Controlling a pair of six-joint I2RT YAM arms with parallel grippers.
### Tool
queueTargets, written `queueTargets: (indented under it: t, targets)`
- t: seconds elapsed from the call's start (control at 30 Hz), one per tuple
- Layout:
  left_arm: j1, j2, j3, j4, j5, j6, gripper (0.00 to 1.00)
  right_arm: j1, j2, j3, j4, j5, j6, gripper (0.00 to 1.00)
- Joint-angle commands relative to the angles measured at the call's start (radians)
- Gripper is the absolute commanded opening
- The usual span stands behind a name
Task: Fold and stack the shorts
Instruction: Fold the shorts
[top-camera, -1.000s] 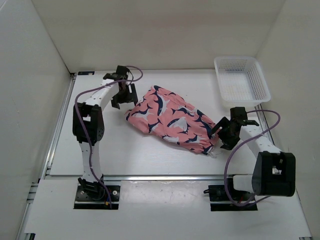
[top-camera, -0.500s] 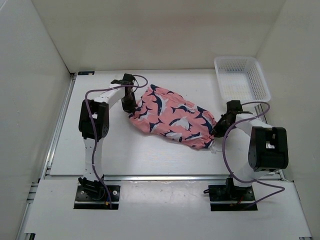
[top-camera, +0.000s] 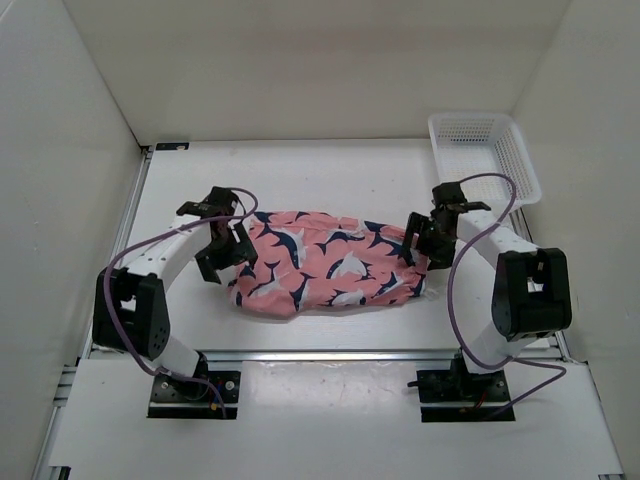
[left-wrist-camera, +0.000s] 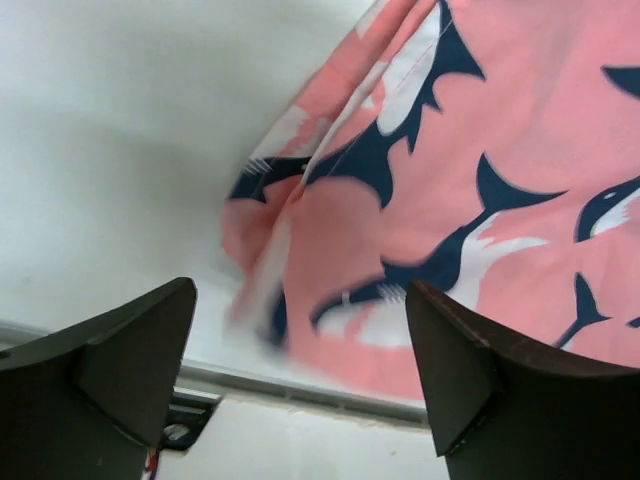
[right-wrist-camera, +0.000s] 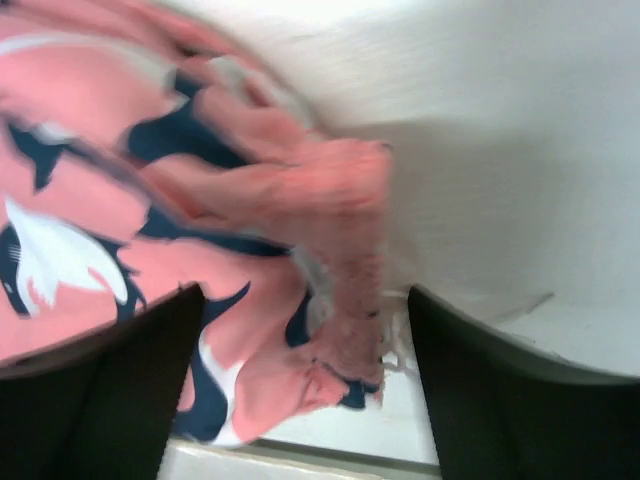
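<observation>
The coral-pink shorts (top-camera: 330, 262) with navy and white whale shapes lie spread sideways on the table, near its front edge. My left gripper (top-camera: 226, 250) is at their left end, open, with nothing between the jaws. In the left wrist view (left-wrist-camera: 300, 290) the shorts' hem (left-wrist-camera: 400, 200) lies just beyond the fingers. My right gripper (top-camera: 420, 238) is at their right end, open. In the right wrist view (right-wrist-camera: 305, 295) the gathered waistband (right-wrist-camera: 340, 200) and a bit of white drawstring (right-wrist-camera: 395, 350) lie under the spread fingers.
A white mesh basket (top-camera: 487, 158) stands at the back right corner. The table's front edge rail (top-camera: 330, 352) runs just below the shorts. White walls close in the left, back and right sides.
The shorts have turned from a diagonal to a sideways lie and moved toward the front edge. Both grippers moved with their ends, the left one forward and the right one slightly back.
</observation>
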Motion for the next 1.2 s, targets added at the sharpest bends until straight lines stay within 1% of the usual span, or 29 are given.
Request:
queueTargets:
  t: [0.0,0.03,0.1,0.13,0.17,0.27,0.3,0.33,0.37,0.4,0.43,0.47,0.5,0.53,0.6,0.63,0.67,0.7,0.73,0.8,0.83,0.97,1.0,1.13,1.17]
  targets:
    - [0.015,-0.038,-0.009,-0.017,-0.028,-0.055,1.00,0.011,-0.001,0.078,-0.057,0.041,-0.045,0.96]
    - [0.015,-0.052,0.004,-0.032,-0.048,-0.055,1.00,0.011,-0.010,0.079,-0.058,0.041,-0.033,0.99]
    - [0.004,-0.075,0.066,-0.079,-0.117,-0.055,1.00,0.011,-0.053,0.079,-0.082,0.082,-0.019,0.99]
    - [-0.011,-0.089,0.086,-0.080,-0.128,-0.044,1.00,0.011,-0.071,0.068,-0.082,0.092,0.003,0.99]
    - [-0.036,-0.089,0.119,-0.080,-0.128,-0.029,0.95,-0.005,-0.114,0.059,-0.096,0.105,0.003,0.99]
    - [-0.056,-0.044,0.162,-0.066,-0.117,0.014,0.89,-0.049,-0.206,-0.001,-0.105,0.105,0.023,0.99]
    - [-0.056,-0.026,0.173,-0.055,-0.117,0.028,0.84,-0.063,-0.231,-0.018,-0.105,0.105,0.032,0.94]
    - [-0.056,-0.005,0.187,-0.055,-0.146,0.028,0.80,-0.077,-0.254,-0.056,-0.105,0.095,0.032,0.90]
    - [-0.056,0.043,0.205,-0.045,-0.158,0.028,0.77,-0.104,-0.295,-0.073,-0.105,0.069,0.032,0.84]
    - [-0.056,0.069,0.251,-0.029,-0.168,0.038,0.76,-0.118,-0.314,-0.089,-0.105,0.053,0.032,0.78]
    - [-0.056,0.098,0.280,-0.029,-0.168,0.039,0.74,-0.129,-0.337,-0.101,-0.114,0.035,0.032,0.68]
    - [-0.056,0.161,0.308,-0.029,-0.168,0.039,0.73,-0.141,-0.346,-0.121,-0.114,0.015,0.032,0.62]
    - [-0.056,0.190,0.360,-0.029,-0.157,0.049,0.73,-0.141,-0.355,-0.133,-0.126,-0.043,0.032,0.54]
    - [-0.056,0.219,0.383,-0.029,-0.148,0.061,0.73,-0.141,-0.375,-0.148,-0.127,-0.077,0.043,0.54]
    - [-0.056,0.287,0.431,-0.029,-0.122,0.072,0.88,-0.150,-0.393,-0.197,-0.127,-0.114,0.069,0.56]
    - [-0.056,0.302,0.440,-0.029,-0.113,0.083,0.92,-0.151,-0.409,-0.214,-0.117,-0.129,0.079,0.68]
    - [-0.056,0.318,0.440,-0.029,-0.113,0.083,0.93,-0.166,-0.409,-0.251,-0.107,-0.152,0.089,0.74]
    - [-0.056,0.348,0.467,-0.029,-0.113,0.083,0.92,-0.166,-0.418,-0.269,-0.096,-0.207,0.105,0.79]
    - [-0.056,0.367,0.480,-0.020,-0.113,0.094,0.88,-0.175,-0.418,-0.288,-0.072,-0.230,0.116,0.81]
    - [-0.056,0.419,0.512,-0.037,-0.122,0.094,0.80,-0.175,-0.409,-0.339,-0.041,-0.266,0.150,0.81]
    - [-0.056,0.428,0.536,-0.046,-0.131,0.094,0.79,-0.175,-0.398,-0.354,-0.006,-0.295,0.162,0.80]
    - [-0.056,0.408,0.537,-0.046,-0.131,0.094,0.79,-0.175,-0.354,-0.414,0.121,-0.353,0.219,0.79]
    - [-0.056,0.398,0.537,-0.046,-0.131,0.094,0.79,-0.175,-0.343,-0.428,0.148,-0.341,0.219,0.79]
    - [-0.056,0.388,0.523,-0.046,-0.120,0.114,0.79,-0.175,-0.303,-0.451,0.313,-0.277,0.260,0.72]
    - [-0.056,0.378,0.503,-0.046,-0.120,0.114,0.77,-0.175,-0.303,-0.451,0.346,-0.217,0.261,0.69]
